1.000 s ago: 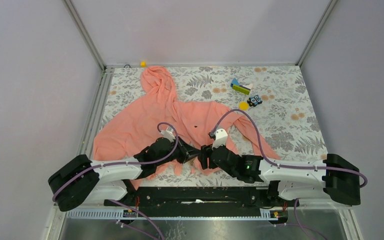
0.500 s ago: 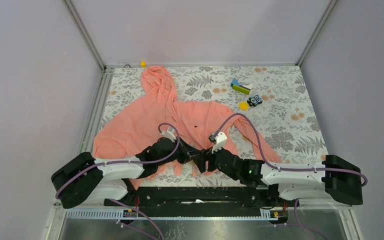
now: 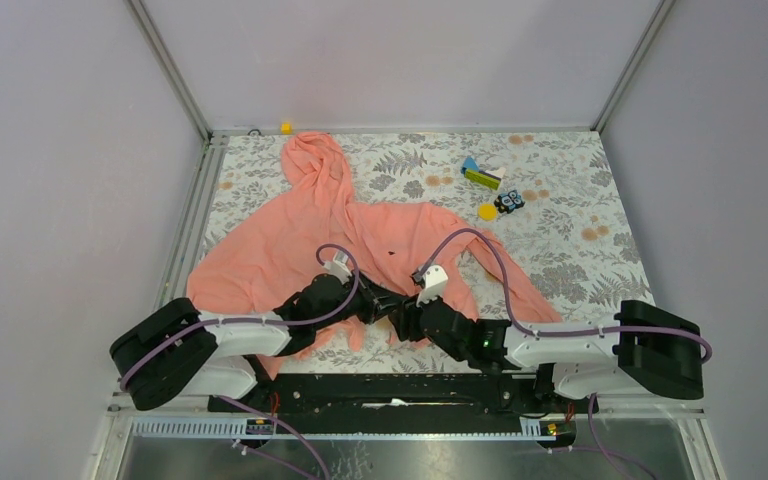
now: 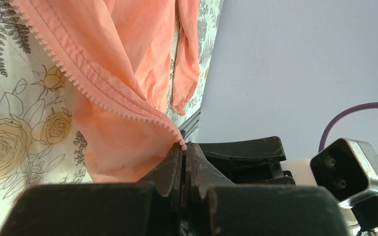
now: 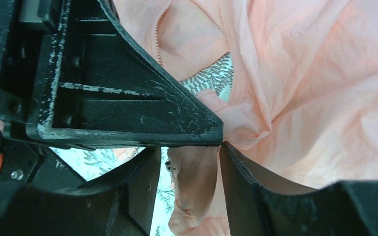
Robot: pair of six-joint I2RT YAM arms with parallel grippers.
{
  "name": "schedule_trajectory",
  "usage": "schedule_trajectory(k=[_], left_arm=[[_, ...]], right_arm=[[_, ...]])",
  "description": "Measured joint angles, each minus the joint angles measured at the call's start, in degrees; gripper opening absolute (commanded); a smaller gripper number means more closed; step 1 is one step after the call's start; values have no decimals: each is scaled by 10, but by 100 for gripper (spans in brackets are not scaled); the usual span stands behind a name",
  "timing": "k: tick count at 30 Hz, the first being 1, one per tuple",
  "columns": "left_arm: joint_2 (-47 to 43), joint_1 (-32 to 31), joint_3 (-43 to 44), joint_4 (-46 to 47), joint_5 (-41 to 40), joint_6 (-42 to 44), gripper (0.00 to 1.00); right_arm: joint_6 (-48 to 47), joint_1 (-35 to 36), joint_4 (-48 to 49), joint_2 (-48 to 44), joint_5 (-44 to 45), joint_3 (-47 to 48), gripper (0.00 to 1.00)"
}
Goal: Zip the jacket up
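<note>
The salmon-pink jacket (image 3: 280, 240) lies spread on the table, hood toward the back. My left gripper (image 3: 388, 303) is at its bottom hem. In the left wrist view that gripper (image 4: 184, 146) is shut on the lower end of one zipper edge, whose teeth (image 4: 103, 98) run up and left. My right gripper (image 3: 407, 318) sits right against it. In the right wrist view it (image 5: 191, 162) stands open around a hanging fold of jacket (image 5: 197, 182) that carries a small dark metal piece (image 5: 170, 167). The left gripper's black finger (image 5: 128, 98) lies across the top.
On the floral cloth (image 3: 580, 260) at the back right lie a blue-green block (image 3: 480, 175), a yellow disc (image 3: 487, 211) and a small dark toy (image 3: 508, 201). A tiny yellow piece (image 3: 285, 127) sits by the back wall. Walls close in on three sides.
My right arm has slid left toward the left gripper, and its jaws have narrowed around the fabric fold. The left gripper stays shut on the zipper edge.
</note>
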Motion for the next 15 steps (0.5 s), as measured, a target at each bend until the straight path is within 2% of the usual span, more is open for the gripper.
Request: schedule_trajectory(k=[7,11,15], left_arm=[[7,3,-8,19,0,-10,0],[1,4,-8,6,-2,-7,0],[-21,4,-7,-28,-8,4,0]], right_arm=[[-3,1,-17,20,34,10,53],[0,1,-37,20,44,17,62],[3,1,-73,20,46,35,60]])
